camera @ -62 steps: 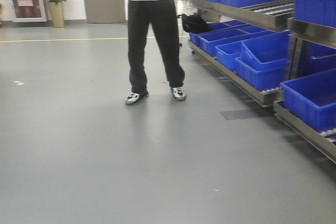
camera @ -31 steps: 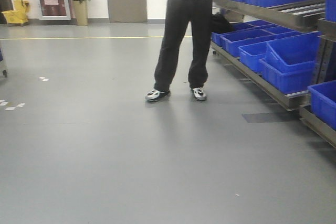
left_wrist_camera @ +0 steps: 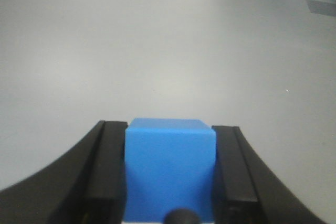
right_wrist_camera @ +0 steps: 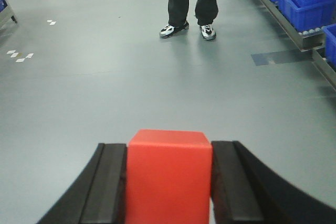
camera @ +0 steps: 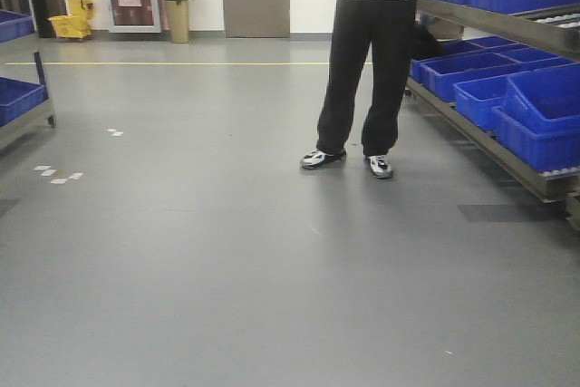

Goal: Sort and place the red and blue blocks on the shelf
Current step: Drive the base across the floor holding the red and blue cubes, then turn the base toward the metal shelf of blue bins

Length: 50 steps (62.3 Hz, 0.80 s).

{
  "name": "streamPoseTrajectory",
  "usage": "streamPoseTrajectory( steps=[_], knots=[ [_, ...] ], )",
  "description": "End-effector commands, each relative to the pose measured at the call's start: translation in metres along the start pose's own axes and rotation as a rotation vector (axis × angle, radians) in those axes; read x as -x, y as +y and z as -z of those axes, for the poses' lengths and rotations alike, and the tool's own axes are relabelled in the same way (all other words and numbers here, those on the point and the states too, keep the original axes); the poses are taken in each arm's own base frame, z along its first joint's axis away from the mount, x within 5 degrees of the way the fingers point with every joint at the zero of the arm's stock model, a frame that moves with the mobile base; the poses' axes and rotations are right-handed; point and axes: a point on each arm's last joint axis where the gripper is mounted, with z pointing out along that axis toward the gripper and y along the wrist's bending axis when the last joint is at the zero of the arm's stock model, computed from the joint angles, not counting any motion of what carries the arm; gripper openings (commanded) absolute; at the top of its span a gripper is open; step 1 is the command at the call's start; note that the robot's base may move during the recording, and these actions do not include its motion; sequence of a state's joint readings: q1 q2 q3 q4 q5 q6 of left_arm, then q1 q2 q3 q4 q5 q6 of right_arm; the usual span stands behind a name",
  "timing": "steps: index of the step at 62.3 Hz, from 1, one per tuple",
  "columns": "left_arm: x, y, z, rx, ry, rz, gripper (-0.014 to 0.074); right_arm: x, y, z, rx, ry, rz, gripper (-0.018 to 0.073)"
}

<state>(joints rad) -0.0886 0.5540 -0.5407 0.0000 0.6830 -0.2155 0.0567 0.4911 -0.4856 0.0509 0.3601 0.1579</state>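
The left tool (left_wrist_camera: 170, 128) is clamped on the blue block (left_wrist_camera: 170, 174). Its two black pads (left_wrist_camera: 111, 171) press flat against the cube's opposite side faces. The block sits deep between them, high above bare grey floor (left_wrist_camera: 168, 40). The shelf does not show in this view, so this block is well away from it.

The right tool (right_wrist_camera: 169, 148) grips the red block (right_wrist_camera: 168, 182) in the same way, with one pad on each side face and the top face showing. It also hangs over open floor, well short of the shelf (right_wrist_camera: 294, 34), which runs along the right edge of that view.

Both cubes look rigid and matte, with square edges and flat parallel faces. I judge them light, not fragile, and unlikely to slip under a modest squeeze. Centred side faces are the sensible place to hold, and that is where the pads sit. The main risk is probably a cube twisting if it were pinched near a corner, and neither cube is held that way.

In the front view a person (camera: 372, 52) stands just beside the shelf (camera: 494, 23), facing the camera. Blue bins (camera: 535, 115) fill its lower tier. The person partly blocks the near approach, so I judge that both blocks have a long carry to the shelf.
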Motion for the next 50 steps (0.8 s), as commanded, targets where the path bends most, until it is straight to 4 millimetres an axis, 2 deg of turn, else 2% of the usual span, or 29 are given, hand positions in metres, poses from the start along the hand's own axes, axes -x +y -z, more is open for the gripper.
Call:
streamPoseTrajectory(
  steps=[1,50],
  knots=[
    [0.0138,-0.0033,0.0053,-0.026,-0.097,0.014,0.0125,0.0169,0.0022,0.0038,0.01,-0.116,0.013,0.0049],
    [0.0138,-0.0033,0.0053,-0.026,-0.097,0.014,0.0125,0.0169,0.0022,0.0038,0.01,-0.116,0.013,0.0049]
  ],
)
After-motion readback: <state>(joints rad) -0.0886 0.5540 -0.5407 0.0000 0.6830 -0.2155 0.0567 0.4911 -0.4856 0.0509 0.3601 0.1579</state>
